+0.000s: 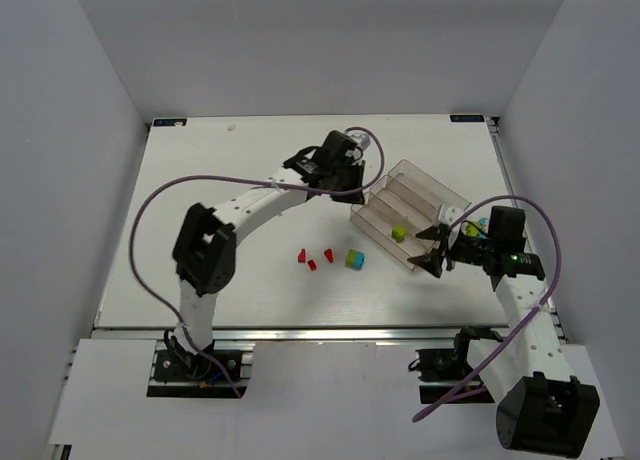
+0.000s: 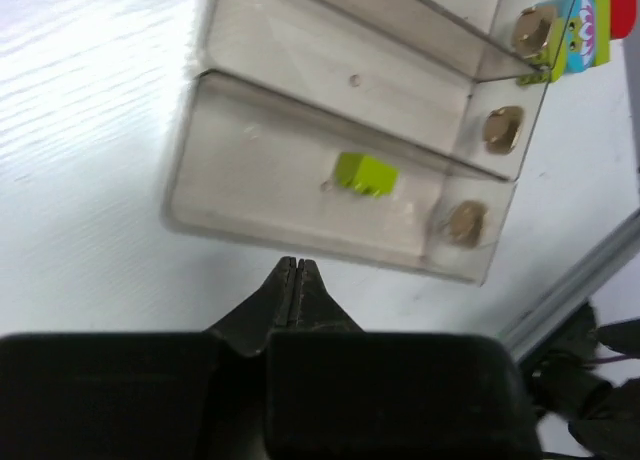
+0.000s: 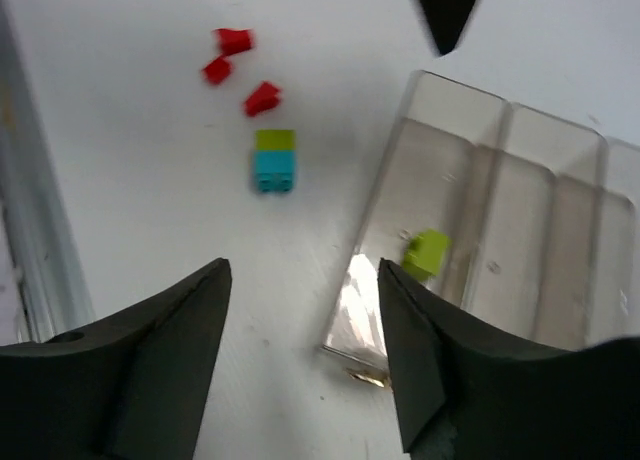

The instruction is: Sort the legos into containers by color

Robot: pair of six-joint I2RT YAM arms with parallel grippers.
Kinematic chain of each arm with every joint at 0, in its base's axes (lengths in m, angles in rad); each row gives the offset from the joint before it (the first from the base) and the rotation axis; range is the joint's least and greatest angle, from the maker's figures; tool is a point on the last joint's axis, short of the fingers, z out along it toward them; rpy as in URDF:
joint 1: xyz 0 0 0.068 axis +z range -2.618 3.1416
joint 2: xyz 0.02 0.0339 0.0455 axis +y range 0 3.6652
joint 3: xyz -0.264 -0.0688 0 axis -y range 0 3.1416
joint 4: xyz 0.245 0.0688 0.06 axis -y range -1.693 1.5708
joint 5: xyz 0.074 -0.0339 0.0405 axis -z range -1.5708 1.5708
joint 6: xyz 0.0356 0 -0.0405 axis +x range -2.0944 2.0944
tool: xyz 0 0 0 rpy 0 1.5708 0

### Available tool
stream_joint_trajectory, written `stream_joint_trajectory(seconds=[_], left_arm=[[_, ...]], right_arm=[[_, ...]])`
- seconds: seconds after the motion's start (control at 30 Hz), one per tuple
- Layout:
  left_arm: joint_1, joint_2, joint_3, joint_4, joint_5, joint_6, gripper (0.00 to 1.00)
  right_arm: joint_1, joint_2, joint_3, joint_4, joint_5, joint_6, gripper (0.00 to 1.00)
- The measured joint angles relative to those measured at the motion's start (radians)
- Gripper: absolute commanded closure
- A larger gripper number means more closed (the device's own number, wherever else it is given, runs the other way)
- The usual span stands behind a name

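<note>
The clear divided tray (image 1: 420,185) lies right of centre, holding one yellow-green lego (image 1: 398,233) in its nearest compartment. On the table left of it lie three red legos (image 1: 313,258) and a yellow-green brick stacked on a cyan one (image 1: 354,259). My left gripper (image 1: 350,192) is shut and empty, its tips just outside the tray's left end (image 2: 260,170). My right gripper (image 1: 432,252) stands open and empty over the tray's near corner (image 3: 520,180). The right wrist view shows the red legos (image 3: 240,70), the stacked brick (image 3: 274,160) and the tray's lego (image 3: 427,253).
A small cyan and green object (image 1: 479,223) sits beyond the tray's right end, close to my right wrist. The table's metal rail (image 3: 30,260) runs along the near edge. White walls enclose the table on three sides.
</note>
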State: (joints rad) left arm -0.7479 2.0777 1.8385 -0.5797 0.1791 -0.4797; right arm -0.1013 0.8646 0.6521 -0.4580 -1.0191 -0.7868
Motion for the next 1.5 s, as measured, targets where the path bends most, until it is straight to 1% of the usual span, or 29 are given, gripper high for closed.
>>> stream_joint_trajectory(seconds=[0.03, 0.07, 0.1, 0.13, 0.17, 0.27, 0.33, 0.4, 0.47, 0.57, 0.73, 0.97, 1.07, 1.23, 1.5], left_arm=[[0.006, -0.061, -0.069, 0.005, -0.019, 0.020, 0.87], [0.014, -0.126, -0.134, 0.006, -0.040, 0.043, 0.70], [0.023, -0.201, -0.201, 0.000, -0.060, 0.068, 0.52], [0.032, -0.266, -0.255, -0.005, -0.076, 0.094, 0.27], [0.044, -0.351, -0.320, 0.001, -0.099, 0.119, 0.20], [0.078, -0.573, -0.496, 0.021, -0.189, 0.166, 0.08], [0.095, -0.705, -0.617, 0.043, -0.253, 0.184, 0.07], [0.102, -0.816, -0.738, 0.058, -0.317, 0.200, 0.07], [0.103, -0.874, -0.813, 0.054, -0.372, 0.209, 0.06], [0.103, -0.904, -0.863, 0.054, -0.453, 0.218, 0.04], [0.107, -0.960, -0.896, 0.069, -0.539, 0.230, 0.04], [0.110, -0.970, -0.896, 0.089, -0.572, 0.237, 0.04], [0.110, -0.970, -0.896, 0.089, -0.576, 0.237, 0.04], [0.110, -0.970, -0.896, 0.089, -0.584, 0.240, 0.04], [0.110, -0.970, -0.896, 0.090, -0.583, 0.244, 0.04]], right_arm=[[0.018, 0.000, -0.016, -0.036, -0.034, -0.079, 0.29], [0.041, 0.002, -0.030, -0.069, -0.061, -0.151, 0.26], [0.071, 0.011, -0.039, -0.087, -0.077, -0.199, 0.23], [0.102, 0.024, -0.041, -0.091, -0.088, -0.234, 0.22], [0.137, 0.047, -0.041, -0.084, -0.091, -0.261, 0.22], [0.251, 0.133, -0.040, -0.038, -0.056, -0.283, 0.21], [0.318, 0.184, -0.038, -0.010, -0.017, -0.288, 0.21], [0.386, 0.235, -0.027, 0.017, 0.045, -0.279, 0.18], [0.444, 0.282, -0.008, 0.047, 0.104, -0.257, 0.18], [0.514, 0.330, 0.006, 0.110, 0.191, -0.196, 0.19], [0.610, 0.377, 0.006, 0.219, 0.342, -0.074, 0.22], [0.694, 0.441, 0.006, 0.352, 0.521, 0.080, 0.22], [0.708, 0.483, 0.006, 0.380, 0.570, 0.121, 0.20], [0.717, 0.531, 0.006, 0.388, 0.624, 0.159, 0.14], [0.719, 0.565, 0.008, 0.411, 0.673, 0.182, 0.16]])
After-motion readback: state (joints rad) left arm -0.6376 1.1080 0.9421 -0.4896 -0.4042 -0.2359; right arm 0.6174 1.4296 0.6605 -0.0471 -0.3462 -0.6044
